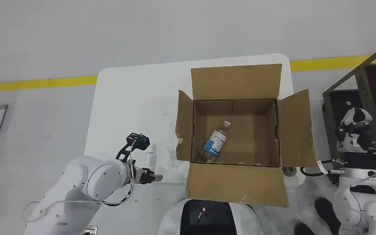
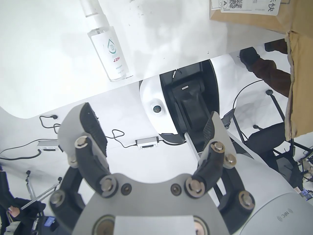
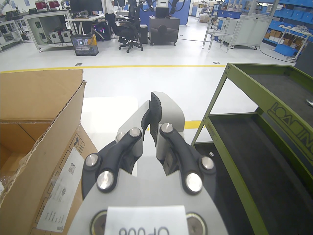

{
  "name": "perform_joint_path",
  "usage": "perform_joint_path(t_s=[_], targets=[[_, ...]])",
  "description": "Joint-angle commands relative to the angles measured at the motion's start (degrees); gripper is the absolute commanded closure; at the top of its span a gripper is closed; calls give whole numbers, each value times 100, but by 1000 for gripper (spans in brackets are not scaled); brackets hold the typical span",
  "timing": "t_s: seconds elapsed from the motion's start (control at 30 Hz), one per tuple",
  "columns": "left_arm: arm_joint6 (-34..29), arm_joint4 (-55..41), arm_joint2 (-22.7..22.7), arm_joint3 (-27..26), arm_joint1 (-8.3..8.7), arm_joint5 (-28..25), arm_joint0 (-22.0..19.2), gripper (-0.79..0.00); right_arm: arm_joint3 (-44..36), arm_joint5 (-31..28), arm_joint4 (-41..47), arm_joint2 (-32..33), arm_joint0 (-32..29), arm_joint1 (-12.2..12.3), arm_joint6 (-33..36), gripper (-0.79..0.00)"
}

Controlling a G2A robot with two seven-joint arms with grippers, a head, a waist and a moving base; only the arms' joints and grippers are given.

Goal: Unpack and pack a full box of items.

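1. Cardboard box [image 1: 235,82], flaps open, sits right of centre on the white tabletop [image 1: 129,106] in the top view. A clear bottle [image 1: 217,141] lies tilted on the box floor, nearer its left wall.
2. Lower left in the same frame, a small spray bottle [image 1: 151,157] lies on the tabletop close to its near edge. The left pincer [image 1: 150,175] is just below the spray bottle in the frame, not touching it.
3. Left wrist view: the left pincer [image 2: 149,110] is spread wide and holds nothing. The spray bottle [image 2: 107,47] lies flat on the tabletop beyond the fingertips, apart from them and near the tabletop's edge. A corner of the box [image 2: 292,50] shows off to one side.
4. Right wrist view: the right pincer [image 3: 153,99] is pressed together with nothing between its pads. The box [image 3: 36,113] stands on one side of it and a green cart [image 3: 244,123] on the other.
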Motion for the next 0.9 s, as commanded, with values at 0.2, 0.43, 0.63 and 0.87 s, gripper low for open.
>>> perform_joint_path(t_s=[0.2,0.43,0.63,0.87], targets=[[270,17,-2,123,1,-98,135,-785,0,0,0,0,0,0,0,0],[407,340,-71,283,34,-160,412,-785,0,0,0,0,0,0,0,0],[480,481,-222,451,57,-206,522,-785,0,0,0,0,0,0,0,0],[516,704,-91,595,49,-299,572,-785,0,0,0,0,0,0,0,0]])
